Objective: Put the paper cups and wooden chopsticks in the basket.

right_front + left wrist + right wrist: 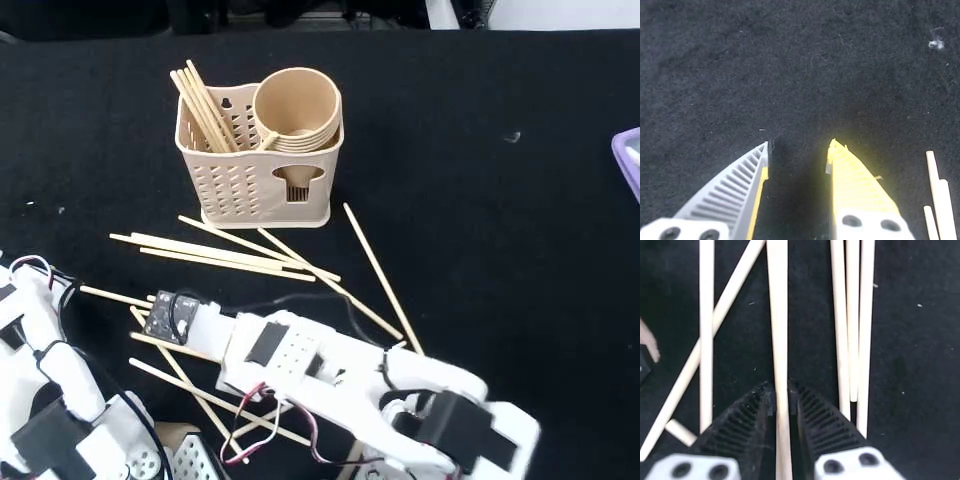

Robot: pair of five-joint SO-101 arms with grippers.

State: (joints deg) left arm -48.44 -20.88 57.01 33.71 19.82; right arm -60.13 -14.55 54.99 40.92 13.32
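A beige slotted basket point(250, 185) stands at the back of the black cloth. It holds stacked paper cups point(297, 105) and several wooden chopsticks point(205, 105) leaning in its left half. More loose chopsticks point(220, 250) lie scattered in front of it. My right gripper point(782, 390) is low over them, shut on one chopstick point(777, 315) that runs straight between its black fingers point(747, 420); in the high view this gripper point(150, 305) sits near the pile's middle. My left gripper point(799, 145) hangs open over bare cloth, with chopstick ends point(937, 190) beside it.
The right arm point(350, 385) stretches across the front of the table over several chopsticks. The left arm point(40, 400) fills the front left corner. A purple container edge point(628, 160) shows at the far right. A lone chopstick point(380, 275) lies right of the basket.
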